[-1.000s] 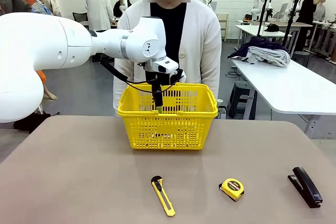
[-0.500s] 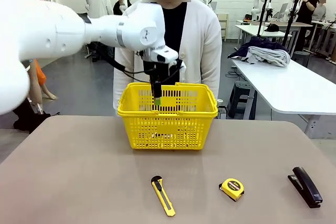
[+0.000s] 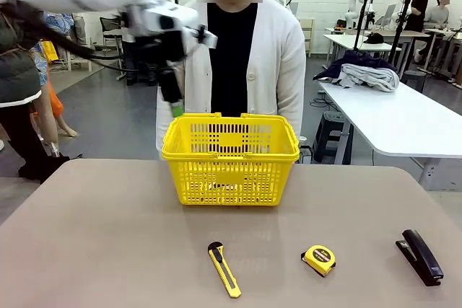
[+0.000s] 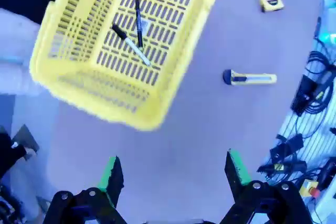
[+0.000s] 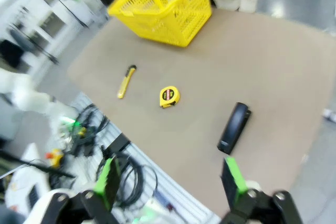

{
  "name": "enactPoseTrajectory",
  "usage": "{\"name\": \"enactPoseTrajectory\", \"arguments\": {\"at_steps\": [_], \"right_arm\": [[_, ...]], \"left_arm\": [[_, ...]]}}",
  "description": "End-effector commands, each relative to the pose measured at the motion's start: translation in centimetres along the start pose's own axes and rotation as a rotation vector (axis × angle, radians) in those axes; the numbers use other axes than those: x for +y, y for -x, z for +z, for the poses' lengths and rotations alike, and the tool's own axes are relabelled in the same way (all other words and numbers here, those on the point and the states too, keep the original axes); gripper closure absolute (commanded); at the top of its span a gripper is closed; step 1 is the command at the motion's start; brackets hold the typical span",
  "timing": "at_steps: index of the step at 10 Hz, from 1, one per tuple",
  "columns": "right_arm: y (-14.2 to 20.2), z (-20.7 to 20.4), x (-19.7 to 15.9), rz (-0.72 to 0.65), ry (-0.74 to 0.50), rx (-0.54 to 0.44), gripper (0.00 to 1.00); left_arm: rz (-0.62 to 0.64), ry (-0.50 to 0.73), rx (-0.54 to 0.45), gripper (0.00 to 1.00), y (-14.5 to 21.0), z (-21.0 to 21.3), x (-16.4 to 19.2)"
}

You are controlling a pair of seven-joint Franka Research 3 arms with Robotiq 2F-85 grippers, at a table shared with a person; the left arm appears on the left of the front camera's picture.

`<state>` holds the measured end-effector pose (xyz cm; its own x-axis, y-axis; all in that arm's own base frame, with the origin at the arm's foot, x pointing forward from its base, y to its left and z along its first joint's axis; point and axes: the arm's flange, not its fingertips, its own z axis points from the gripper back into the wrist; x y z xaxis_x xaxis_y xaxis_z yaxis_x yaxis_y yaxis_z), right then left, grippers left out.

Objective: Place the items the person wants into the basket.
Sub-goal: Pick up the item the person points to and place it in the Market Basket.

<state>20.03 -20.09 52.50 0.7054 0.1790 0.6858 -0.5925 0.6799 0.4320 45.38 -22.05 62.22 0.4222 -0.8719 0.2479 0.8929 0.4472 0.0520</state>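
Observation:
In the left wrist view, a slim black pen [image 4: 138, 22] and a white marker with a black cap [image 4: 131, 45] lie crossed on the floor of the yellow basket [image 4: 105, 93]. The yellow utility knife [image 3: 224, 268] rests on the table in front of the basket [image 3: 231, 178], also seen as the knife [image 4: 249, 78] and the knife [image 5: 126, 81]. My left gripper [image 3: 175, 110] hangs open and empty above the basket's far-left corner; its jaws [image 4: 173, 174] stand wide. My right gripper [image 5: 169, 179] is open high over the near table edge. The person [image 3: 281, 63] stands behind the basket [image 5: 178, 24].
A round yellow tape measure [image 3: 318, 260] lies right of the knife, and a black stapler [image 3: 420, 256] sits near the table's right edge. Both show from the right wrist: tape measure [image 5: 169, 96], stapler [image 5: 234, 127]. Cables hang below the near table edge [image 5: 131, 177].
My left arm has risen out of the basket and swung up and to the left. Its jaws stayed open. The knife, tape measure and stapler have not moved.

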Motion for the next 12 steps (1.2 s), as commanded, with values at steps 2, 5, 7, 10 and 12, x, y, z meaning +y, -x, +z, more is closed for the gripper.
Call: {"name": "enactPoseTrajectory", "arguments": {"at_steps": [2, 5, 7, 10, 12], "right_arm": [[0.0, -0.1, -0.1, 0.011, -0.018, -0.022, 0.0], [0.0, -0.1, -0.1, 0.011, -0.018, -0.022, 0.0], [0.0, -0.1, -0.1, 0.011, -0.018, -0.022, 0.0], [0.0, -0.1, -0.1, 0.011, -0.018, -0.022, 0.0], [0.0, -0.1, -0.1, 0.011, -0.018, -0.022, 0.0]], "left_arm": [[0.05, -0.073, -0.109, 0.0, 11.6, 1.5, -3.8], [0.151, -0.058, -0.113, 0.0, 15.9, 0.1, -3.5], [0.189, -0.058, -0.104, 0.0, 16.4, -1.0, -3.4], [0.179, -0.04, -0.106, 0.0, 16.9, -1.1, -3.2], [0.179, -0.04, -0.106, 0.0, 16.9, -1.1, -3.2]]}}
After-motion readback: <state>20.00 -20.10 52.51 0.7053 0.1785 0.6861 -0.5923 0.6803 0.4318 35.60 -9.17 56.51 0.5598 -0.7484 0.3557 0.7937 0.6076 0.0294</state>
